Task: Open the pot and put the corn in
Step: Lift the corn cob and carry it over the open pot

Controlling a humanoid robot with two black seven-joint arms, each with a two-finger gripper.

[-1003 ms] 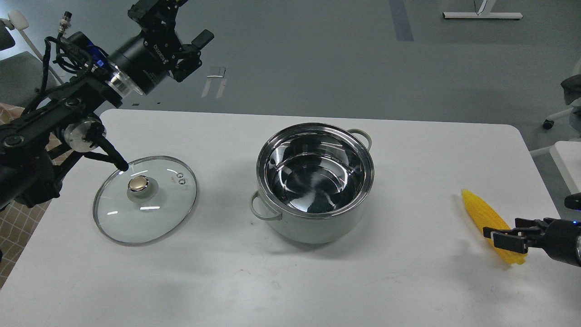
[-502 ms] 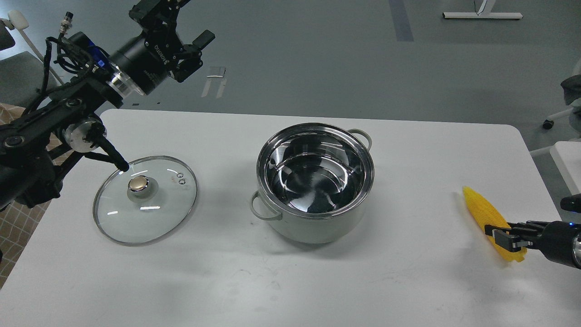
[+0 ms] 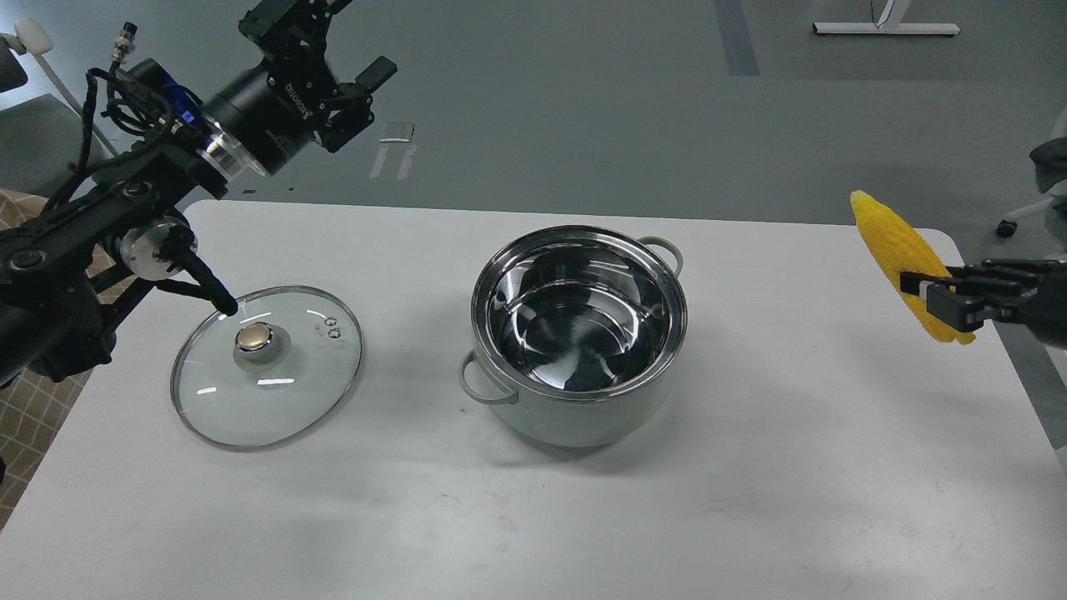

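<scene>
The pale grey-green pot [image 3: 575, 408] stands open in the middle of the white table [image 3: 750, 483], its shiny steel inside empty. The yellow corn [image 3: 896, 242] is held in the air at the far right, tilted, above the table's right edge. My right gripper [image 3: 938, 300] is shut on the corn's lower end. My left gripper [image 3: 329, 62] is open and empty, raised high at the back left, well above the table.
The round glass lid [image 3: 267, 392] with a brass-coloured knob [image 3: 252, 337] lies flat on the table at the left of the pot. My left arm's elbow hangs over the lid's back left edge. A chair base stands at the far right.
My right gripper closed on the corn lying on the table at the right and lifted it up off the table. The left arm, lid and pot have barely moved.
</scene>
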